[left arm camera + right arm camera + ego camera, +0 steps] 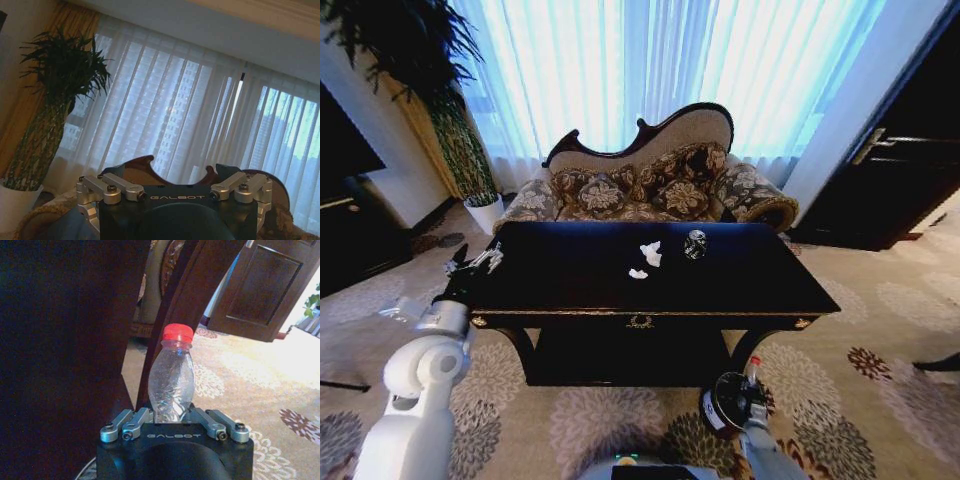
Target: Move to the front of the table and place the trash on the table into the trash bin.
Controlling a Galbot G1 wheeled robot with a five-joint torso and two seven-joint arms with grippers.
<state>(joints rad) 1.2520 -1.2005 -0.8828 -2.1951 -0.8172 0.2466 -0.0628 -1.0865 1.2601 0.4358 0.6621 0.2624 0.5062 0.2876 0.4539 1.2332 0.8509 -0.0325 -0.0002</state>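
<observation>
The dark glossy table stands straight ahead. Two white paper wads and a small dark silvery round item lie on its top near the middle. My left gripper is raised at the table's left end, open and holding nothing. Down by the front right leg, my right gripper is starting to open around a clear plastic bottle with a red cap. The bottle stands upright. The dark round trash bin sits on the carpet just left of that gripper.
A patterned sofa stands behind the table, before bright curtains. A tall plant in a white pot is at the back left. A dark door is at the right. Patterned carpet lies open to the table's right.
</observation>
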